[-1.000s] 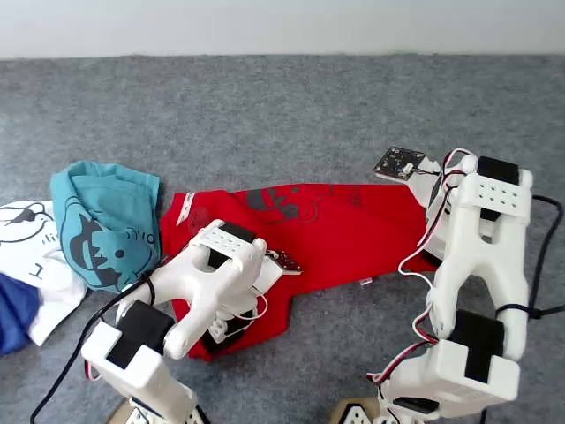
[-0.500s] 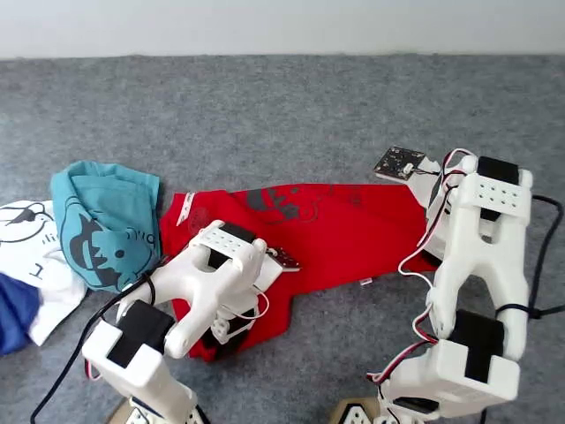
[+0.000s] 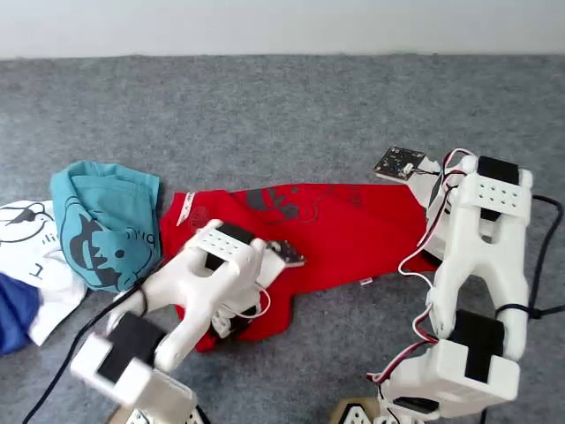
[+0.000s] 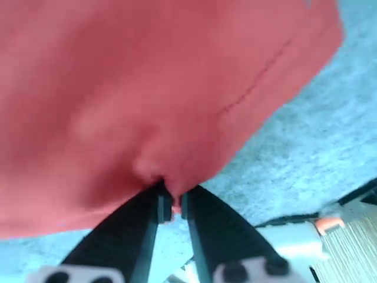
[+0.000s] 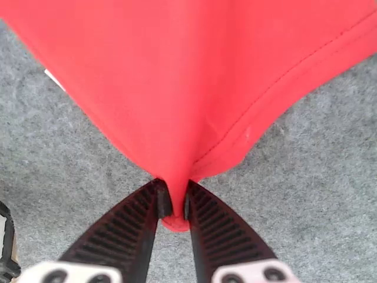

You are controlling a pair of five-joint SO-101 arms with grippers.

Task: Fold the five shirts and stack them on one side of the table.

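Note:
A red shirt (image 3: 335, 230) lies spread across the middle of the grey table, print side up. My left gripper (image 4: 172, 200) is shut on the red shirt (image 4: 147, 88), pinching a fold of its near left hem. The left arm (image 3: 207, 283) covers that corner in the high view. My right gripper (image 5: 174, 206) is shut on the red shirt (image 5: 177, 76) at its right edge, a small tuck of cloth between the fingers. The right arm (image 3: 477, 230) stands over that edge. A teal shirt (image 3: 101, 221), a white shirt (image 3: 26, 243) and a blue shirt (image 3: 13, 309) lie crumpled at the left.
The table is covered in grey carpet (image 3: 291, 124), bare across the far half. A small dark circuit board (image 3: 399, 163) sits on the right arm near the shirt's far right corner. Small tan pieces show at the arms' bases.
The left arm has shifted forward and slightly up, drawing the red shirt's near left hem in a little. The right arm has kept still.

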